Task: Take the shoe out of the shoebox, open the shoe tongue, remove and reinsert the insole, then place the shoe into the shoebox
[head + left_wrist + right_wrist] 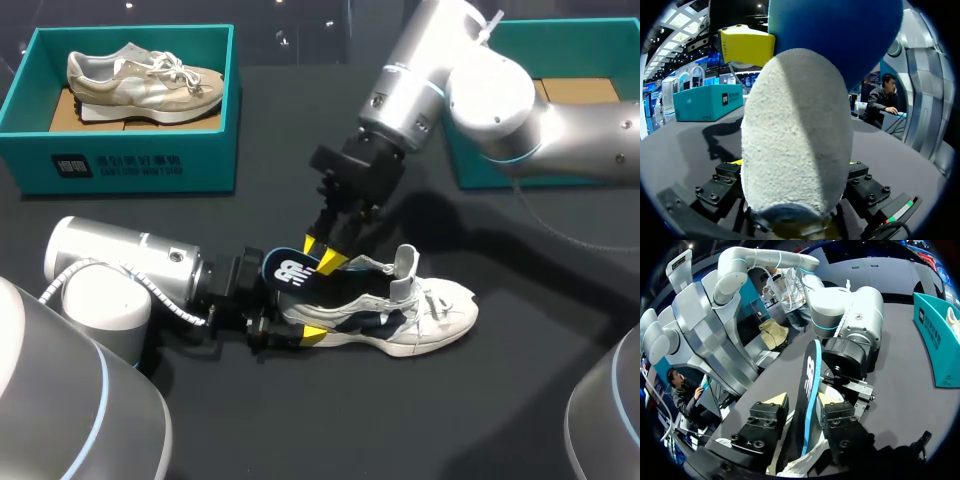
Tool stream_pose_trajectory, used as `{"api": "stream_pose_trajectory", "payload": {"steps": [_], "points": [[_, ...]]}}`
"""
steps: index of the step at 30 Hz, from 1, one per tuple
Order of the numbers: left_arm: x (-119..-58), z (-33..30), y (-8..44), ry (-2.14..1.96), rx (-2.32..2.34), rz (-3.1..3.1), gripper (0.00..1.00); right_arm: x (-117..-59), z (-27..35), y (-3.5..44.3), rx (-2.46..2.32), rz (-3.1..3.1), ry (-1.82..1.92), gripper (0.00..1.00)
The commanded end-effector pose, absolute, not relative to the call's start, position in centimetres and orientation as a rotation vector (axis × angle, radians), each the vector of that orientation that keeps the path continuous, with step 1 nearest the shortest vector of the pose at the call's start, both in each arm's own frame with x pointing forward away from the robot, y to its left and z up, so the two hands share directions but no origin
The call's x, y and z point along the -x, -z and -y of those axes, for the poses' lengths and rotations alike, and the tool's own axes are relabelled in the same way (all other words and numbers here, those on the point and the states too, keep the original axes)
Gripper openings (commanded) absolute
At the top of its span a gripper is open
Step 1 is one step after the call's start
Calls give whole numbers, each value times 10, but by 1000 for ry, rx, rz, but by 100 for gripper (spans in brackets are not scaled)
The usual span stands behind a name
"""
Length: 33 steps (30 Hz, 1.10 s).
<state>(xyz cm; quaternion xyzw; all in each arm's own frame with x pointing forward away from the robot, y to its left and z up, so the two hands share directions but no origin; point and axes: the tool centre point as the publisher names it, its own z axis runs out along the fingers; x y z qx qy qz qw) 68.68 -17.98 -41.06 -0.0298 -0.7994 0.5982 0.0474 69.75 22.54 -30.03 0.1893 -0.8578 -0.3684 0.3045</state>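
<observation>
Shoe: white shoe (420,312) upright on its sole mid-worktop, toe to the right, tongue raised.
Insole: dark insole (288,270) with its heel end up out of the collar and leaning left; front end apparently inside the shoe.
Left end effector: left end effector (305,320) low at the worktop, pinching the shoe's heel from both sides.
Right end effector: right end effector (323,254) coming down from the far right, fingers part open around the insole's raised end.
Risk, insole: likely to fold or jam at the collar if driven at this steep angle.
Risk, shoe: could twist or slide out of the pinch, with only the heel held.
Risk, contact: end effectors just beside each other, so a small misjudged move could bring a clash.
Surface: worktop (300,420) black, flat and matte; probably little hold for a sliding sole.
Room: left box (130,165) far left, holding a tan shoe (140,80); right box (580,33) far right, partly behind the right arm. Both well apart from the shoe.
</observation>
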Motion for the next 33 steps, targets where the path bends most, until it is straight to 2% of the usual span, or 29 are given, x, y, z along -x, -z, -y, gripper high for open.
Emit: {"api": "stream_pose_trajectory", "payload": {"steps": [1,24,33], "points": [[-685,181,414,-1823,91,2441,0,-703,-225,308,-504,2252,986,36],[-685,181,414,-1823,91,2441,0,-695,-221,327,-351,2137,941,35],[-685,181,414,-1823,91,2441,0,-690,-224,328,-332,2128,925,30]]}}
